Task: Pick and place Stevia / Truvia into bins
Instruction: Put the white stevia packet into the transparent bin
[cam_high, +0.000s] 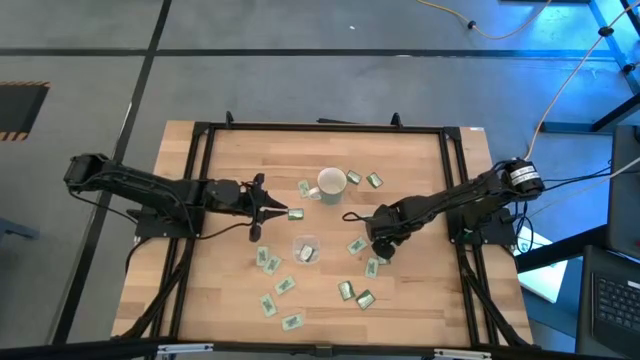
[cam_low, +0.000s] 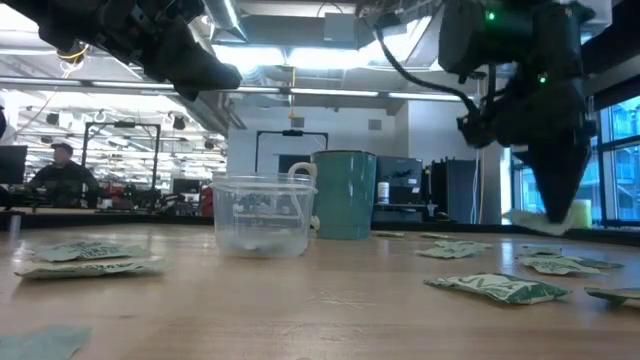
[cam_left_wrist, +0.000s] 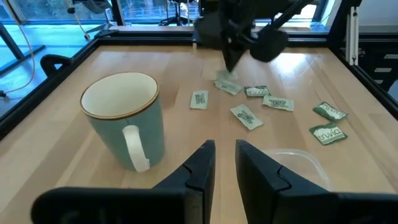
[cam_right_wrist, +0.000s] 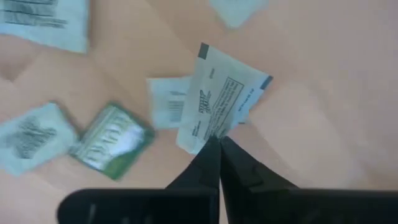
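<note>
Green and white Stevia / Truvia sachets (cam_high: 283, 287) lie flat and scattered over the wooden table. The bin, a clear plastic cup (cam_high: 306, 249), stands upright at the middle, near a teal mug (cam_high: 332, 185). My right gripper (cam_high: 382, 242), right of the cup, points down and is shut on one white sachet (cam_right_wrist: 221, 93). My left gripper (cam_high: 280, 208) hangs above the table left of the mug. Its fingers (cam_left_wrist: 202, 168) stand a little apart with nothing between them. My right gripper pinches the white sachet by one edge (cam_right_wrist: 212, 129) between its two fingertips. The fingers come from above, pointing down. In the low view the sachet (cam_low: 535, 219) lies roughly level at the fingertips, a little above the table.
More sachets (cam_low: 495, 287) lie near the table's front and right (cam_left_wrist: 326, 132). Another white sachet (cam_right_wrist: 166, 102) lies just behind the held one. A black frame (cam_high: 200, 180) borders the table. A person (cam_low: 62, 175) sits in the room beyond.
</note>
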